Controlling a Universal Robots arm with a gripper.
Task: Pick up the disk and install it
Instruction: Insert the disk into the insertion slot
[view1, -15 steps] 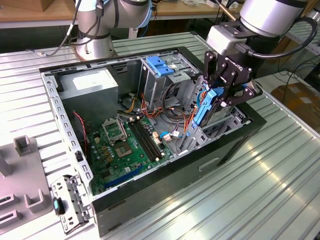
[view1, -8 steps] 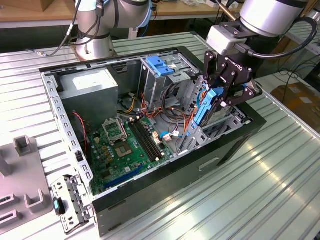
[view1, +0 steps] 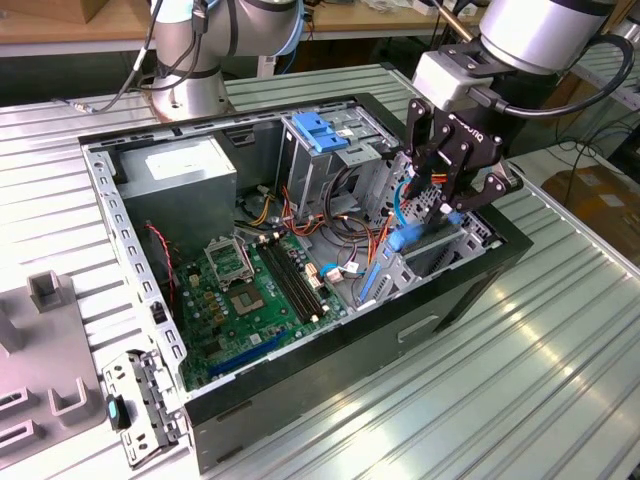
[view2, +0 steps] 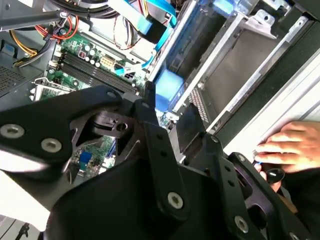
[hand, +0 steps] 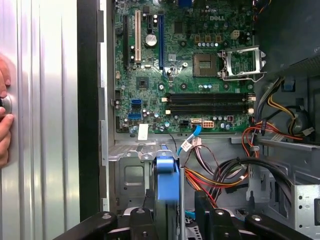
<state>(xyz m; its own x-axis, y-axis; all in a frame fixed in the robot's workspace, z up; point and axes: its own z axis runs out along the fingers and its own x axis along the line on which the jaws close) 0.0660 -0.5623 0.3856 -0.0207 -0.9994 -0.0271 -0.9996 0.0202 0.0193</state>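
The disk (hand: 166, 177) stands on edge inside the open computer case (view1: 130, 240), in the metal drive cage (view1: 440, 255) at the exterior view's right. Its blue rail (view1: 404, 238) faces up, and in the second wrist view its blue end (view2: 167, 90) pokes out beyond the fingers. My black gripper (view1: 460, 210) hangs over that cage. In both wrist views its fingers (hand: 150, 207) straddle the blue rail and are partly open. The rest of the disk is hidden by the cage and the gripper (hand: 175, 200).
The green motherboard (view1: 250, 300) covers the case floor, with a grey power supply box (view1: 185, 170) at the back. A blue latch (view1: 320, 130) tops another cage. Orange, red and blue cables (hand: 220, 175) lie beside the disk. A person's hand (view2: 290, 145) rests on the table outside the case.
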